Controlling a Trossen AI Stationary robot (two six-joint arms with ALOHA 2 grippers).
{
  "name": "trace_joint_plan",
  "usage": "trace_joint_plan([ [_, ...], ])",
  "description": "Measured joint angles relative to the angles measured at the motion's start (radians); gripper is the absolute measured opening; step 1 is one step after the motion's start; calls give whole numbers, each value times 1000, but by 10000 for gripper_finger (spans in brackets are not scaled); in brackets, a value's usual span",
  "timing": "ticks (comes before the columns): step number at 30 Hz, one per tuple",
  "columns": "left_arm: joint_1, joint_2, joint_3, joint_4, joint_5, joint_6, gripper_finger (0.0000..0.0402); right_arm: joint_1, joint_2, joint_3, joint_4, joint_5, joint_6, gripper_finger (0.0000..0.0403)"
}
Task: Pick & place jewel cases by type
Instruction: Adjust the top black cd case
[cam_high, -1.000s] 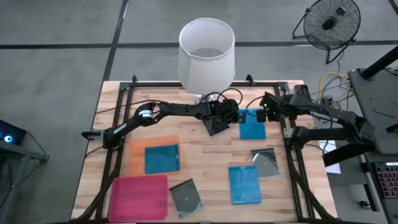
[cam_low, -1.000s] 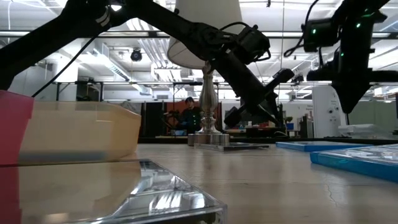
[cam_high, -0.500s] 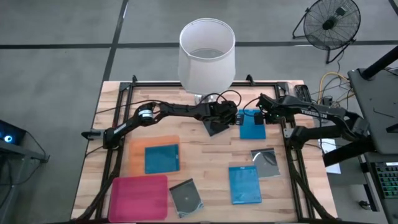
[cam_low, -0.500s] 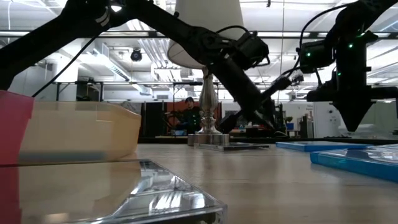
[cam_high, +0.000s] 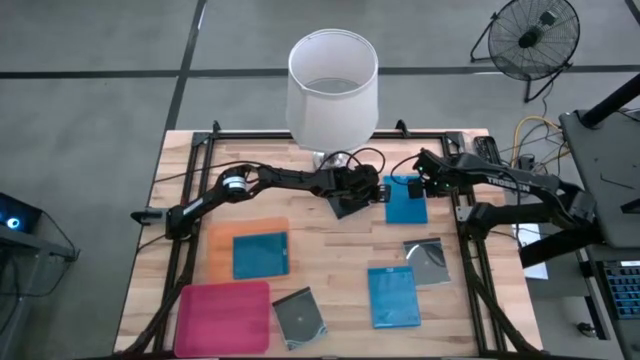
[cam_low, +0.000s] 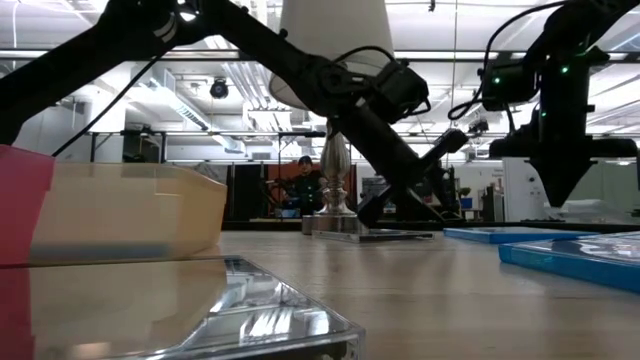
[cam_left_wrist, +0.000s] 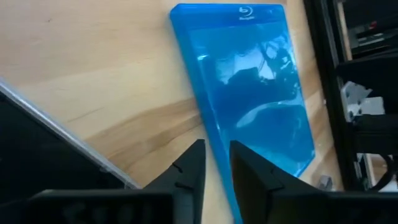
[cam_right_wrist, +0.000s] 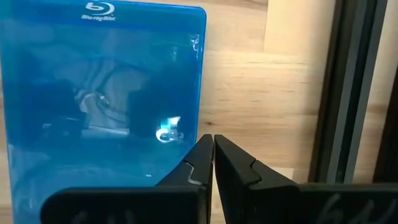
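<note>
A dark grey case (cam_high: 345, 206) lies flat on the wood at the far middle, close to the lamp's foot. Just right of it lies a blue case (cam_high: 406, 203). My left gripper (cam_high: 366, 190) reaches in from the left and slants down over the strip between the two. In the left wrist view its fingers (cam_left_wrist: 216, 163) stand a little apart with nothing between them, by the blue case's long edge (cam_left_wrist: 205, 118). My right gripper (cam_right_wrist: 213, 142) is shut and points down over the blue case's (cam_right_wrist: 99, 106) right part. In the low view it (cam_low: 560, 200) hangs clear above it.
A white-shaded lamp (cam_high: 332, 85) stands at the far edge. An orange tray (cam_high: 215, 250) at the left holds a blue case (cam_high: 260, 255), and a pink tray (cam_high: 222, 315) lies near the front. Loose cases lie at the front: dark ones (cam_high: 300, 318) (cam_high: 428, 260) and a blue one (cam_high: 393, 295).
Both grippers have sunk a little toward the table over the far middle. The right one has also drifted slightly over the blue case. The cases lie where they were.
</note>
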Motion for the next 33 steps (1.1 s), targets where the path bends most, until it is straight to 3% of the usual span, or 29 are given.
trace_joint_plan([
  [13,1,15,0,52,18,-4,169,0,-17,1,1,0,3,8],
  [18,1,39,0,92,50,-67,179,0,-17,1,-2,-1,3,8],
  [33,6,43,9,117,50,-53,179,0,-17,1,-11,-18,7,8],
])
